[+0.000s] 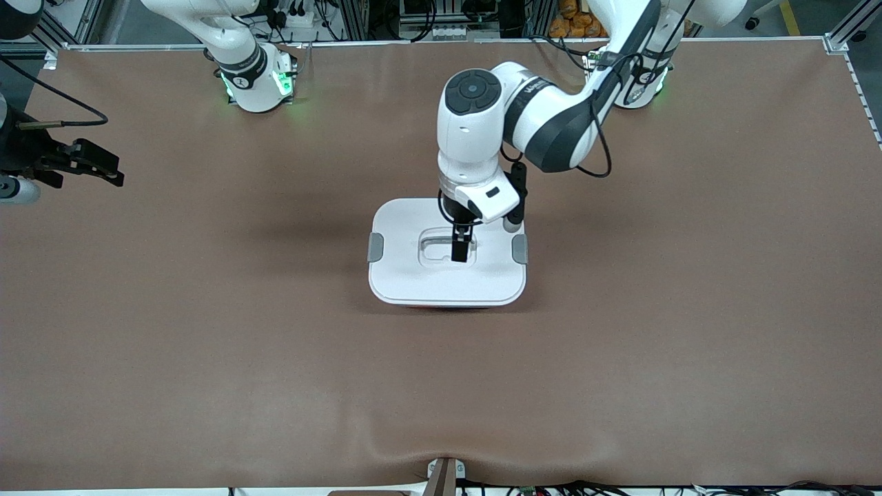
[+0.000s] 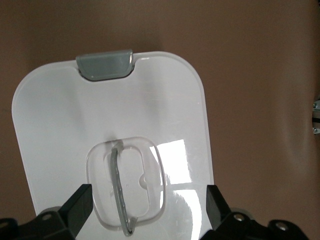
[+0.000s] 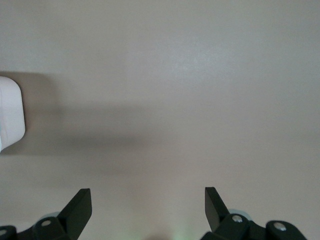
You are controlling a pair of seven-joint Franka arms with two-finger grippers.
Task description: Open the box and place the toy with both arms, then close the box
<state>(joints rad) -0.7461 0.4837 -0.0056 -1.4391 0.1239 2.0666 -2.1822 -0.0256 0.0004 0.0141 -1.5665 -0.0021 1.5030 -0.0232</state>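
The box [image 1: 413,279] stands in the middle of the table with its white lid [image 2: 65,130] on. A thin strip of its red body [image 1: 448,306] shows under the lid's edge nearest the front camera. Grey clips [image 1: 375,246] [image 1: 519,249] sit on the two short sides. My left gripper [image 1: 460,251] hangs just over the lid's recessed handle [image 2: 119,190], open, its fingers [image 2: 80,205] well apart on either side and holding nothing. My right gripper [image 1: 96,165] waits open over bare table at the right arm's end. A corner of the box [image 3: 10,115] shows in the right wrist view. The toy is out of view.
A brown mat [image 1: 207,358] covers the whole table. A small bracket [image 1: 442,475] sticks up at the table's edge nearest the front camera. A black cable [image 1: 62,103] runs to the right wrist.
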